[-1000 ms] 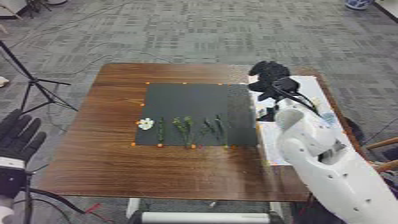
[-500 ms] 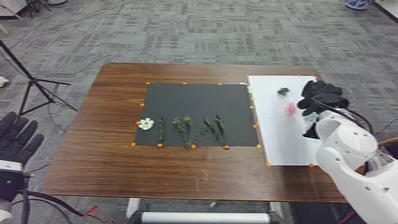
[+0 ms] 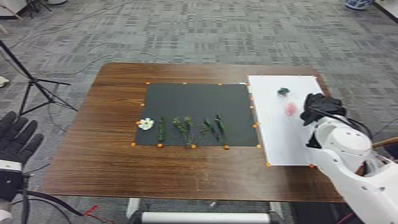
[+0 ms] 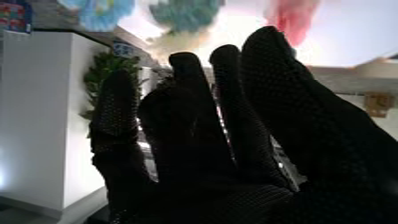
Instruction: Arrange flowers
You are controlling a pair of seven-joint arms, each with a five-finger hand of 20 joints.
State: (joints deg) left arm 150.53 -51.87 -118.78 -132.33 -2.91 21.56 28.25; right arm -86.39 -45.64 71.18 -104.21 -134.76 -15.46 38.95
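In the head view my left hand (image 3: 18,141) is open beside the table's left side, and my right hand (image 3: 323,107) is over the white sheet's (image 3: 278,135) right edge. On that sheet lie a green flower (image 3: 283,91) and a pink flower (image 3: 290,109), both left of the right hand. A white flower (image 3: 146,124) and several green stems (image 3: 184,130) lie in a row on the dark mat (image 3: 195,102). The right wrist view has my right hand (image 4: 209,165) with fingers extended, beyond them a blue flower (image 4: 107,12), a teal flower (image 4: 185,12) and a pink flower (image 4: 291,17).
Small orange markers (image 3: 194,146) edge the mat and the sheet. Bare brown wood (image 3: 169,175) surrounds them on the table. A black tripod (image 3: 35,82) stands on the floor to the left.
My right hand has moved from the sheet's far left corner to its right edge, then slightly nearer to the robot. The green and pink flowers came into sight. My left hand stayed still.
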